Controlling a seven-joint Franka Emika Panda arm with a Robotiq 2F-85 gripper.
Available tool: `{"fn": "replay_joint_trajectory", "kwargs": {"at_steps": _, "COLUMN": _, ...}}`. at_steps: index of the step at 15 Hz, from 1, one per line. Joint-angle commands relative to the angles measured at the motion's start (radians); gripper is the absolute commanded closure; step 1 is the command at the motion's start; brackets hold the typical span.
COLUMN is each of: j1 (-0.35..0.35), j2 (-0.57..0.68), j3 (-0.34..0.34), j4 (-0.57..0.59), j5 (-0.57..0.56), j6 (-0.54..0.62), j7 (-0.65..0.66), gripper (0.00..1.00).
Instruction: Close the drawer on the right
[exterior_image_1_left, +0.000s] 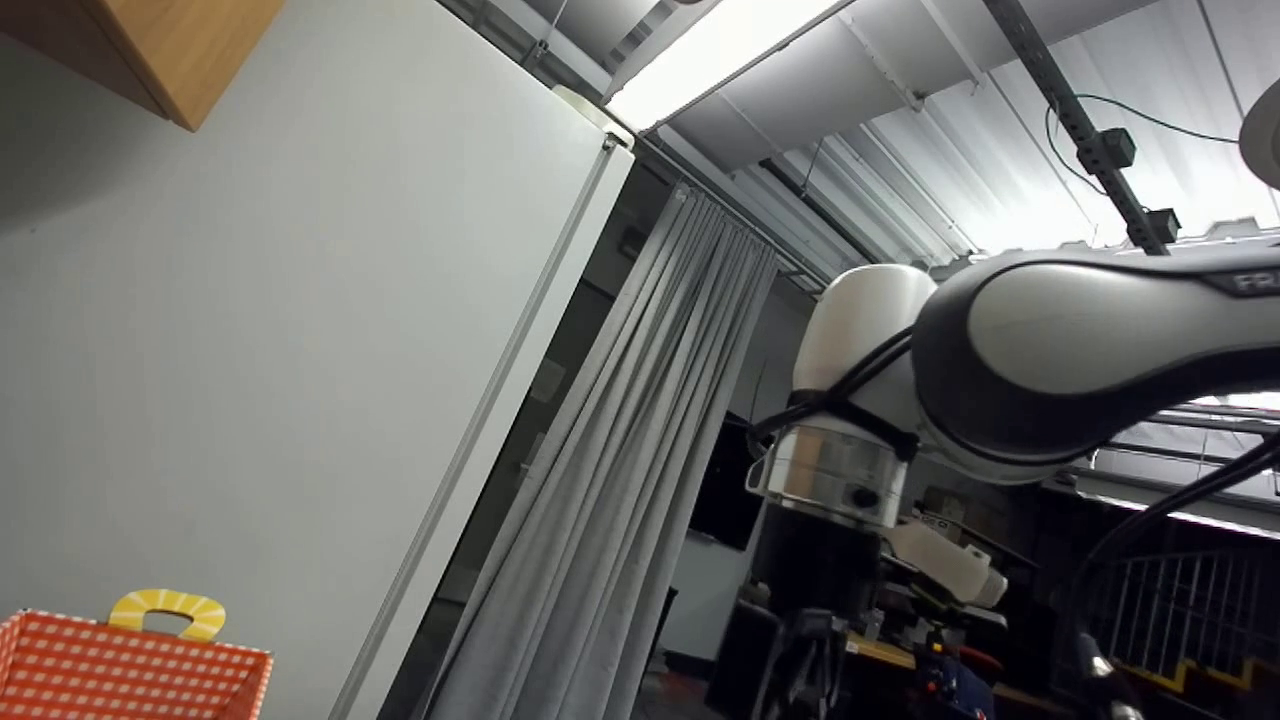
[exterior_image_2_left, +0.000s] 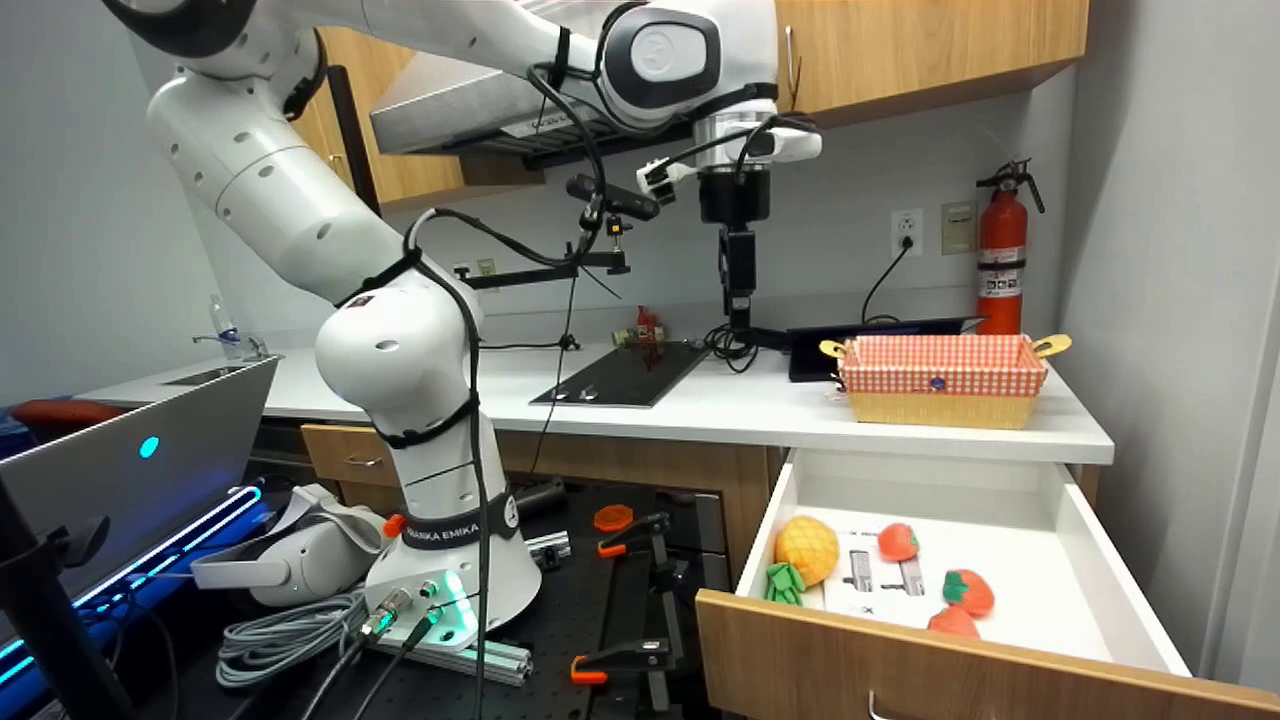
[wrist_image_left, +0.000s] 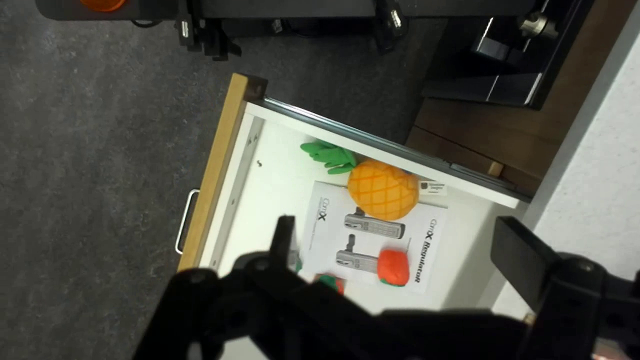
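Spread wide and gripping nothing, the gripper (wrist_image_left: 400, 245) hangs above the open drawer (wrist_image_left: 280, 187) in the wrist view. Lowering it here would, I judge, put its fingers (wrist_image_left: 520, 260) inside the drawer, onto the booklet (wrist_image_left: 370, 245) or the pineapple toy (wrist_image_left: 383, 190), when it needs to get outside the front panel (wrist_image_left: 215, 172) and push. With the 2 fingers so far apart, 1 could also drop on each side of the panel, and a move outward would then drag the drawer further out. The handle (wrist_image_left: 185, 219) stands proud of the panel and might catch a finger.

In an exterior view the drawer juts out from under the counter (exterior_image_2_left: 750, 420) at the right. The pineapple toy lies at 1 side of it; if it pokes up past the drawer's top, which I can't tell, it could jam under the counter. 3 red toys (exterior_image_2_left: 968, 592) look loose and may roll under a sharp shove. A clamp (exterior_image_2_left: 630, 657) appears near a front corner of the drawer, so a low swing past there might knock it. Pushing at only 1 end could make the drawer bind askew.

In an exterior view the arm (exterior_image_1_left: 1070, 330) and a checked basket (exterior_image_1_left: 135, 665) show, but no drawer, and the gripper's fingers there are out of view; relying on it could mean missing the panel.
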Motion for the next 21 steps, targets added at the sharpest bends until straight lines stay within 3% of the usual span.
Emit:
{"fn": "replay_joint_trajectory", "kwargs": {"at_steps": 1, "j1": -0.066, "j2": 0.048, "j3": -0.049, "j4": 0.000, "j5": -0.046, "j6": 0.056, "j7": -0.028, "gripper": 0.00}}
{"fn": "replay_joint_trajectory", "kwargs": {"at_steps": 10, "j1": -0.191, "j2": 0.244, "j3": -0.164, "j4": 0.031, "j5": -0.101, "j6": 0.221, "j7": -0.043, "gripper": 0.00}}
{"fn": "replay_joint_trajectory", "kwargs": {"at_steps": 21, "j1": -0.241, "j2": 0.628, "j3": -0.268, "j4": 0.200, "j5": -0.069, "j6": 0.476, "j7": -0.081, "gripper": 0.00}}
